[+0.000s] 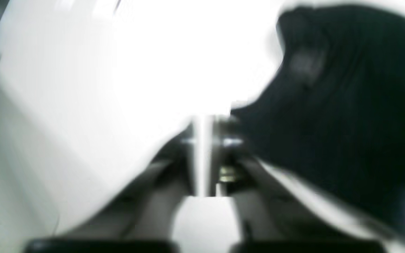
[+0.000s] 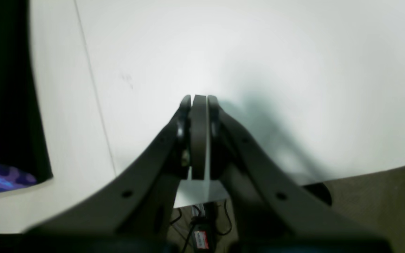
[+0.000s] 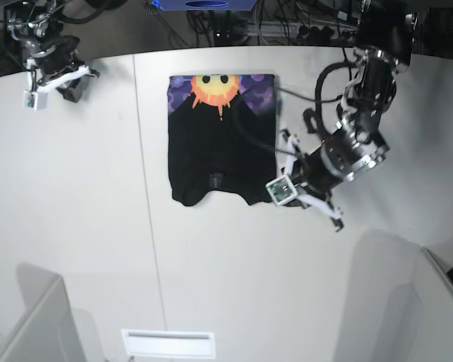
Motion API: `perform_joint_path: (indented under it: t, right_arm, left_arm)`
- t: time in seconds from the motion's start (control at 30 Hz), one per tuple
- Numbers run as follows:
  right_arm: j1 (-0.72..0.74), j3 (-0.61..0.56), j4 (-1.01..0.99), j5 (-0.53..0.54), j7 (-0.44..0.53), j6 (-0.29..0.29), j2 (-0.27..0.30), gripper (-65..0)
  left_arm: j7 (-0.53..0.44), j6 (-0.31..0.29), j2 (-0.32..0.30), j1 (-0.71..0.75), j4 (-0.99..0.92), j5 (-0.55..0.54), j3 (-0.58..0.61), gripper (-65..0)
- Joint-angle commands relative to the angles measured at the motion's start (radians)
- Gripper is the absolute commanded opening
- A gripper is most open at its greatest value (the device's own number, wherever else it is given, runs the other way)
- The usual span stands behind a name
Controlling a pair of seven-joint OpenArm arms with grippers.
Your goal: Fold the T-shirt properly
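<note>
The T-shirt (image 3: pixel 220 143) lies partly folded at upper centre of the white counter (image 3: pixel 83 226), sun print along its top edge. The left hand (image 3: pixel 287 181) sits at its lower right corner, grip unclear through blur. The right hand (image 2: pixel 199 102), pressed together, hangs upper left over bare counter.

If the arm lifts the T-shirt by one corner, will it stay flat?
Probably not. The T-shirt is thin cloth lying in folded layers, so it would likely sag and unfold. Its lower edge already looks wavy. On the smooth table it may also slide when pushed.
</note>
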Motion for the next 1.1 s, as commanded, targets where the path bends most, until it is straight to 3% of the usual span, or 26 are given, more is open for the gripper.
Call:
perform_joint_path:
  t: [0.0,0.2,0.37,0.53,0.83,1.07]
  right_arm:
    - [-0.003,0.004,0.027,0.011,0.02,0.019,0.012,-65.0]
    - [-0.086,-0.007,0.105,0.011,0.11,0.029,0.067,-65.0]
    - [-0.149,-0.004,0.118,0.011,0.127,0.029,0.103,-65.0]
    - [-0.224,-0.007,0.134,0.011,0.123,0.029,0.093,-65.0]
    - [-0.414,-0.007,0.139,0.013,0.121,0.029,0.092,-65.0]
    - [-0.457,-0.151,0.056,-0.031,-0.021,0.029,0.124,-65.0]
  left_arm:
    - [-0.02,0.006,-0.015,0.036,0.027,0.003,-0.035,-65.0]
    - [-0.051,0.006,-0.025,0.274,0.027,-0.074,-0.273,-65.0]
    - [-0.293,0.006,-0.036,0.562,0.024,-0.215,-0.419,-65.0]
    - [-0.5,0.006,-0.035,0.829,0.024,-0.173,-0.477,-65.0]
    - [-0.517,0.006,-0.033,1.056,0.019,-0.157,-0.483,-65.0]
    - [-0.517,0.006,-0.038,1.106,-0.15,-0.157,-0.443,-65.0]
